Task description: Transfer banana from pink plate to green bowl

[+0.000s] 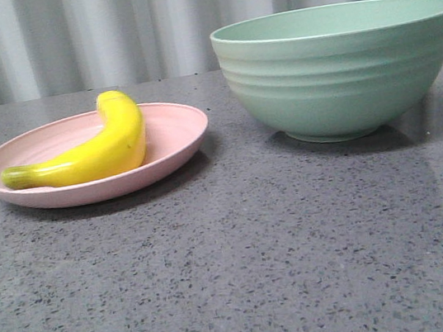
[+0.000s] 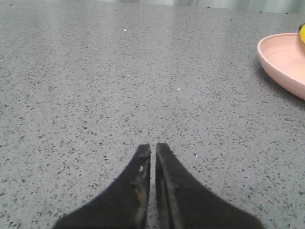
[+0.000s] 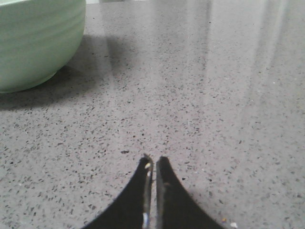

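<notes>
The yellow banana (image 1: 94, 149) lies curved on the pink plate (image 1: 175, 131) at the left of the grey table. The mint-green bowl (image 1: 339, 71) stands upright to the right of the plate. Neither gripper shows in the front view. My left gripper (image 2: 153, 147) is shut and empty, low over bare table, with the plate's rim (image 2: 281, 62) and a sliver of banana (image 2: 302, 32) off to its side. My right gripper (image 3: 153, 160) is shut and empty over bare table, with the bowl's ridged wall (image 3: 38, 43) some way off.
The speckled grey tabletop (image 1: 245, 271) stretches in front of the plate and bowl. A pale curtain (image 1: 142, 23) hangs behind the table's far edge.
</notes>
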Motion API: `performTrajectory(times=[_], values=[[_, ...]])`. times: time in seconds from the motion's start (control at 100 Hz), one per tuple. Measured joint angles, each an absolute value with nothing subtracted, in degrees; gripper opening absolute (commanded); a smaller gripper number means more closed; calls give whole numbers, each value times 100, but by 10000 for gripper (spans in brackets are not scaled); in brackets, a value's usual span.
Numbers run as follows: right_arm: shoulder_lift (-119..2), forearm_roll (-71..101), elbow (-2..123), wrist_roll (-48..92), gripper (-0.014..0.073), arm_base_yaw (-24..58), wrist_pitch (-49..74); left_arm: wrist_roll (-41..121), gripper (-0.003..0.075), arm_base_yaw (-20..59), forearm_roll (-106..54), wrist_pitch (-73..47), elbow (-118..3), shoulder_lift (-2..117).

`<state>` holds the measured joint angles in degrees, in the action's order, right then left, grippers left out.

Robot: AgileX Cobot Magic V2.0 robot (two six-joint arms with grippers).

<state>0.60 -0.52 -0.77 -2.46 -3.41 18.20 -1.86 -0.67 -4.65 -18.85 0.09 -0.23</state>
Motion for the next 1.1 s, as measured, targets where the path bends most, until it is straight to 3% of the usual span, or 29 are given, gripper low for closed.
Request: performTrajectory(times=[1.1], values=[[60,-52,-77,-246,-74,-341,1820,-186,-18,-67,-381,-1841,9,-23]])
